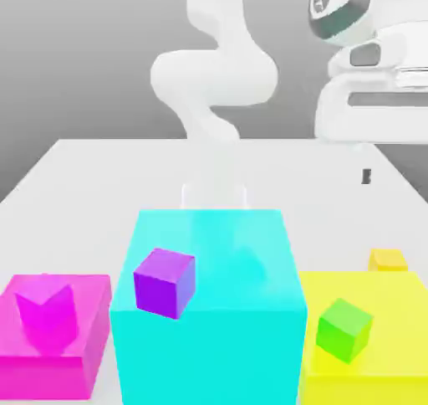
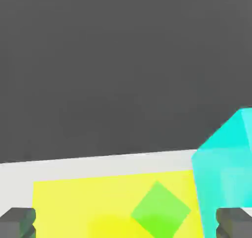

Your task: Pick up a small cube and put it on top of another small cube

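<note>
The small yellow-orange cube [image 1: 388, 259] sits on the white table behind the big flat yellow block [image 1: 393, 311], at the exterior view's right. A green cube [image 1: 343, 329] rests tilted on that yellow block, and it is in the hand view too, green cube [image 2: 160, 212]. A purple cube [image 1: 164, 282] lies on the tall cyan block [image 1: 209, 311]. My white hand [image 1: 372, 102] hangs high over the table's right side, well above the cubes. My gripper [image 2: 126, 224] is open, its dark fingertips [image 2: 17, 222] far apart with nothing between them.
A magenta block [image 1: 58, 345] with a magenta shape on it stands at the exterior view's left. The arm's white links [image 1: 213, 77] rise behind the cyan block. Bare white table [image 1: 100, 177] stretches behind the blocks. In the hand view the cyan block [image 2: 226, 173] stands beside the yellow block [image 2: 88, 197].
</note>
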Tool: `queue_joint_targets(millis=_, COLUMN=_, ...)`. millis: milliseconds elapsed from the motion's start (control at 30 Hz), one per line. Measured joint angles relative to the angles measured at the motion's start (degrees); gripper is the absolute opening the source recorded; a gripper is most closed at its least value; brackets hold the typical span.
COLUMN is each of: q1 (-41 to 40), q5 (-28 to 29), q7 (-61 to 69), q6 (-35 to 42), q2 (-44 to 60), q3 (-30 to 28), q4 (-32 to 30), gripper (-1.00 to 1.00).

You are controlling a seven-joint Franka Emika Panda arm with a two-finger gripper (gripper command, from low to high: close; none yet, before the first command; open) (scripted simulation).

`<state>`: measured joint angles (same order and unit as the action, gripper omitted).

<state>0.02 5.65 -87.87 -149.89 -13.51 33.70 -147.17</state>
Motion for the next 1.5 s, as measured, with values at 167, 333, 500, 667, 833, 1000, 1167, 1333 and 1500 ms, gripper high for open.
queue_joint_targets(millis=167, q1=3.15, q5=4.40, q7=-13.90, q6=-4.97, q2=9.88, q3=6.85, q4=-4.30, gripper=0.00)
queue_joint_targets(millis=333, q1=10.50, q5=7.74, q7=-26.32, q6=-9.93, q2=19.08, q3=8.13, q4=-8.18, gripper=0.00)
queue_joint_targets(millis=500, q1=16.28, q5=18.23, q7=-35.51, q6=-13.74, q2=25.86, q3=0.77, q4=-6.97, gripper=0.00)
queue_joint_targets(millis=667, q1=24.55, q5=28.99, q7=-43.69, q6=-17.49, q2=32.06, q3=-9.80, q4=-5.04, gripper=0.00)
queue_joint_targets(millis=833, q1=26.25, q5=30.89, q7=-45.12, q6=-18.37, q2=33.22, q3=-11.91, q4=-4.69, gripper=-1.00)
queue_joint_targets(millis=1000, q1=24.30, q5=28.18, q7=-43.08, q6=-17.44, q2=31.68, q3=-9.37, q4=-5.17, gripper=-1.00)
queue_joint_targets(millis=1167, q1=17.62, q5=16.92, q7=-34.63, q6=-13.94, q2=25.51, q3=-0.27, q4=-7.11, gripper=-1.00)
queue_joint_targets(millis=1333, q1=13.92, q5=5.69, q7=-27.17, q6=-9.96, q2=19.51, q3=4.51, q4=-8.12, gripper=-1.00)
queue_joint_targets(millis=1500, q1=8.72, q5=1.00, q7=-29.11, q6=-4.29, q2=16.71, q3=1.85, q4=-4.30, gripper=-1.00)
